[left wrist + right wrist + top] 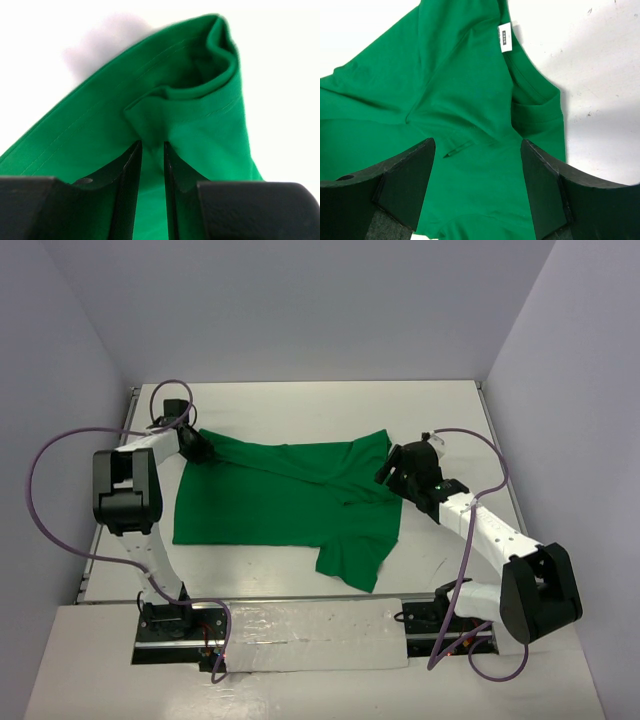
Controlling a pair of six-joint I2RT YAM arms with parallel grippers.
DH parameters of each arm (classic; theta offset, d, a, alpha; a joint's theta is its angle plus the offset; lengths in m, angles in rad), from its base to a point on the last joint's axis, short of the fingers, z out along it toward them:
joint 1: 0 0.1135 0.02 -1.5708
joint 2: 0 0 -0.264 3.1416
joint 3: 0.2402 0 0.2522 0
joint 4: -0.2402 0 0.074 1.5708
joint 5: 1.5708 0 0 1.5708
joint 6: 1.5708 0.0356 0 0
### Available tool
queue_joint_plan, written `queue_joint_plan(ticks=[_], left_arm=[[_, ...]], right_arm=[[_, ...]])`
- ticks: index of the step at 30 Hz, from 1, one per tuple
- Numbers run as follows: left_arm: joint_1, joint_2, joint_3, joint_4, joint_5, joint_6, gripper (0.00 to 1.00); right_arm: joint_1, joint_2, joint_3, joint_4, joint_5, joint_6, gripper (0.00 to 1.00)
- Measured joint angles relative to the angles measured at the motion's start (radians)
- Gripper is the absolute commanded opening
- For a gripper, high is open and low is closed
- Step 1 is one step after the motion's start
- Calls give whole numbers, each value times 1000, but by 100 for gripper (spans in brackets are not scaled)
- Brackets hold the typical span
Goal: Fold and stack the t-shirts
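A plain bright-green t-shirt point(280, 495) lies spread on the white table, one sleeve hanging toward the near edge. My left gripper point(198, 448) is at the shirt's far left corner, still closing, with no fold of the cloth point(150, 120) pinched yet. My right gripper point(392, 468) is open above the shirt's right end by the collar. In the right wrist view the green cloth point(475, 150) lies between the spread fingers point(405, 175), with a white neck label point(505, 37) beyond.
The white table point(300, 405) is boxed by grey walls at the back and both sides. Purple cables loop off both arms point(40, 500). A taped strip point(310, 635) runs along the near edge between the arm bases.
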Motion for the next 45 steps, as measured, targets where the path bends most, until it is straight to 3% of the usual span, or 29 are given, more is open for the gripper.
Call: queue_joint_plan(ticks=[5, 9, 20, 32, 41, 45], left_arm=[[0, 18, 37, 0, -2, 1, 25], [0, 18, 39, -3, -6, 2, 10], [0, -10, 19, -5, -23, 6, 10], [0, -236, -59, -14, -56, 16, 10], [0, -402, -242, -18, -83, -4, 10], [-1, -427, -300, -13, -83, -8, 22]], right_arm=[[0, 2, 0, 0, -2, -1, 77], [0, 2, 0, 0, -3, -3, 77], [0, 1, -13, -2, -4, -3, 77], [0, -16, -14, -11, -1, -2, 77], [0, -59, -24, -26, 5, -3, 77], [0, -74, -37, -30, 7, -3, 77]])
